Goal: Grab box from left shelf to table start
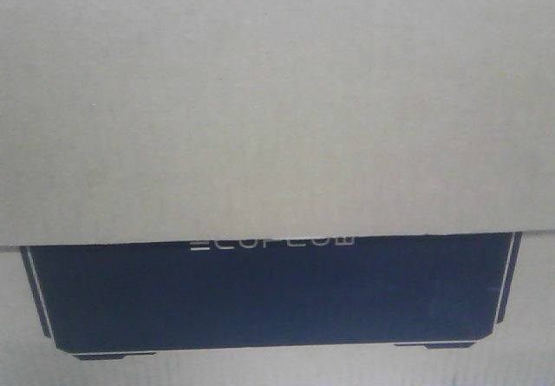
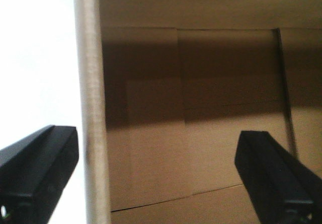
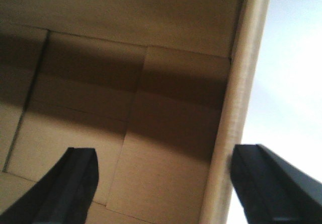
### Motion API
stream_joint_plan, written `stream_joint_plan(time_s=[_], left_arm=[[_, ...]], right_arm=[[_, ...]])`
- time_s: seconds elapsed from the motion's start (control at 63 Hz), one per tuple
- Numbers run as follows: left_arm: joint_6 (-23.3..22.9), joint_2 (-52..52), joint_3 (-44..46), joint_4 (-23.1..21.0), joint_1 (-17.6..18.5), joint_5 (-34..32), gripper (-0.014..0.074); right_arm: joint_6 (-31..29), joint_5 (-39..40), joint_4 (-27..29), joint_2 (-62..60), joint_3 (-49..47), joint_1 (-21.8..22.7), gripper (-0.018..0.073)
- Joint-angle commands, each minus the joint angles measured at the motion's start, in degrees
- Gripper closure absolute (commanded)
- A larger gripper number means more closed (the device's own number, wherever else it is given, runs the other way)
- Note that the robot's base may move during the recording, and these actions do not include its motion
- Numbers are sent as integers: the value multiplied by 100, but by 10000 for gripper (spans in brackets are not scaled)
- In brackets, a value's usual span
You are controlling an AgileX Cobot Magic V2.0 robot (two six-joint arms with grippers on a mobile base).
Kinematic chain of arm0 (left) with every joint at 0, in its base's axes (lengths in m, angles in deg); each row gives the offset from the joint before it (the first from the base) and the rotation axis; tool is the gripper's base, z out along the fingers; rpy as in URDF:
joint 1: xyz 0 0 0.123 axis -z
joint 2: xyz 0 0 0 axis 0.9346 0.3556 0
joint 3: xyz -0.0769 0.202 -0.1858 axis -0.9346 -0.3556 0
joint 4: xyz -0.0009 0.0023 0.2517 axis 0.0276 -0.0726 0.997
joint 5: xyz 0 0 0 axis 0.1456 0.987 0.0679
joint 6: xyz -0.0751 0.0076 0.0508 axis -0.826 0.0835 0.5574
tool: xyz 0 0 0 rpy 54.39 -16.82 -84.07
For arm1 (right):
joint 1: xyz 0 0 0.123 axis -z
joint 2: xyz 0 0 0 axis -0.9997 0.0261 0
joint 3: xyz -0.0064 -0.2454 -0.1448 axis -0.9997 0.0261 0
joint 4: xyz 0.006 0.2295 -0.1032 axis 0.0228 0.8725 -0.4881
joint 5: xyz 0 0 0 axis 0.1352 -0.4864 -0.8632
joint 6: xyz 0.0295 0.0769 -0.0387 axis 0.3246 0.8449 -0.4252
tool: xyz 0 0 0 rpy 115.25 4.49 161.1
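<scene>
Box fills the front view, both tools straddling its walls.

The box (image 1: 277, 100) sits right against the front camera, black panel at 6 o'clock. The left tool (image 2: 158, 176) gapes wide across one cardboard wall; the right tool (image 3: 161, 183) likewise spans the opposite wall, neither visibly pinching.

The left hand (image 2: 160, 178) and right hand (image 3: 161, 189) each show two matte black, blocky, wedge-shaped fingers.
</scene>
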Motion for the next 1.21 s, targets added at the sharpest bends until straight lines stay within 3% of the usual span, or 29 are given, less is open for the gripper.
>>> stream_joint_plan(time_s=[0.0, 0.238, 0.333, 0.397, 0.524, 0.619, 0.873, 1.19], left_arm=[[17, -227, 196, 223, 25, -94, 63], [-128, -642, 196, 668, 25, -81, 97], [-128, -930, 196, 658, 25, -137, 183], [-128, -1163, 196, 658, 25, -187, 261], [-128, -1657, 174, 658, 25, -341, 488], [-128, -1968, 93, 658, 25, -513, 626], [-128, -3066, -878, 669, 25, -1508, 605], [-118, -4612, -2904, 948, 25, -2630, 605]], right_arm=[[-88, 179, 100, -199, -248, -11, -66], [-88, 290, -90, -551, -254, -11, -22], [-88, 298, -90, -742, -254, -11, 110], [-88, 298, -90, -897, -254, -11, 246], [-88, 298, -103, -1264, -247, -11, 527], [-88, 414, -144, -1555, -138, -11, 494], [-88, 1414, -544, -2949, 1165, -11, 503], [-88, 2839, -764, -5179, 3382, -11, 503]])
